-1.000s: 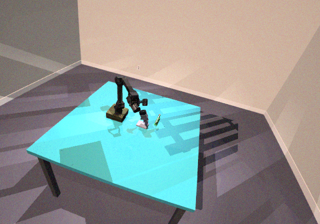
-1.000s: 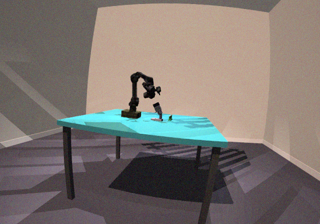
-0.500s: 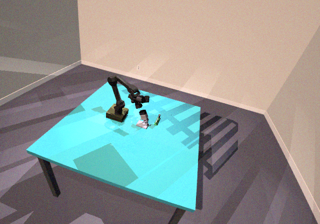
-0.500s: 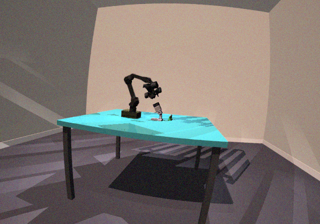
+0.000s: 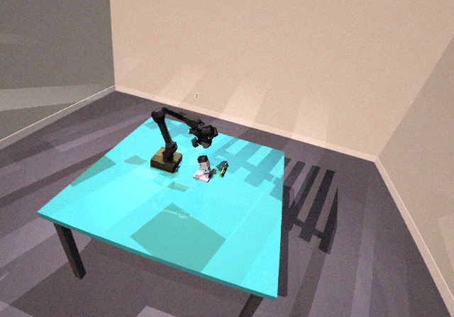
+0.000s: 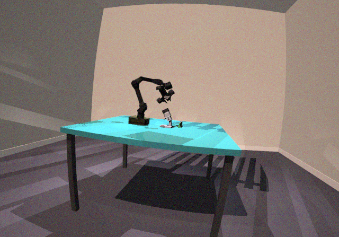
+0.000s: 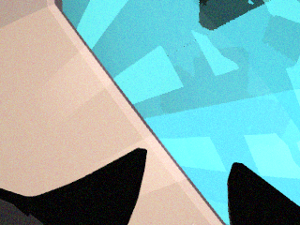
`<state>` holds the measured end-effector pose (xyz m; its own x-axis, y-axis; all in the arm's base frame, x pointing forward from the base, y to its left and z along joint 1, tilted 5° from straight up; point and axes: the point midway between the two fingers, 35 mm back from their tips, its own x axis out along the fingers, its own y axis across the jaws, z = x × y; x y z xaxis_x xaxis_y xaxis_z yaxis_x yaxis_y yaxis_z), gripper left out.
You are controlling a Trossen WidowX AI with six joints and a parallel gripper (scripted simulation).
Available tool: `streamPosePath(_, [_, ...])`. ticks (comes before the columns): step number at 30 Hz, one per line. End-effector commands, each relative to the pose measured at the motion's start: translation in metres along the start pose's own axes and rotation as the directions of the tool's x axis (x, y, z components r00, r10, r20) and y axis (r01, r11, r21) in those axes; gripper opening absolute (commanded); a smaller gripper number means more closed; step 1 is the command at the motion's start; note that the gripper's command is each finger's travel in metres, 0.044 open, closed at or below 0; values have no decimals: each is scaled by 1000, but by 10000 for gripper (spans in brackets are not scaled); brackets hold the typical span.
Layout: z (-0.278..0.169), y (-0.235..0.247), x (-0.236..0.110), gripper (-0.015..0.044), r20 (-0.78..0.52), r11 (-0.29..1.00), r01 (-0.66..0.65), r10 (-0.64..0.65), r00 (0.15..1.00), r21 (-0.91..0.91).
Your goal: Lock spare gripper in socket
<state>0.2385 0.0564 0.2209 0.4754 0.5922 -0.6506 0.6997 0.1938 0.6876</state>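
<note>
The pale mount [image 5: 200, 175] [image 6: 164, 126] stands on the table. A grey-white block with a dark top, which looks like the spare gripper [image 5: 203, 164] [image 6: 166, 114], leans at a tilt above its base; the socket joint is too small to make out. A narrow green piece with red and white parts [image 5: 223, 169] [image 6: 180, 124] is beside the mount, to its right; whether it is the lock pin or its holder is unclear. No pin can be made out in the socket. My gripper [image 5: 201, 144] [image 6: 167, 100] [image 7: 188, 165] is partly open and empty, above the spare gripper and not touching it.
The arm's wooden base block [image 5: 165, 160] [image 6: 139, 120] is left of the mount on the cyan table [image 5: 110, 203] [image 6: 109, 131]. Striped shadows cross the table and floor. In the wrist view a dark shape [image 7: 225, 11] shows at the top edge.
</note>
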Motion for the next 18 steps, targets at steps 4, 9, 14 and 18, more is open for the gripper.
streamPosePath(4, [41,30,28,180,149,687,329,-309,939,-648])
streamPosePath(9, [66,46,54,180,268,172,391,-485,833,-904])
streamPosePath(14, [82,55,78,180,369,-264,260,-589,719,-929])
streamPosePath(18, [90,59,94,180,438,-500,93,-636,635,-861])
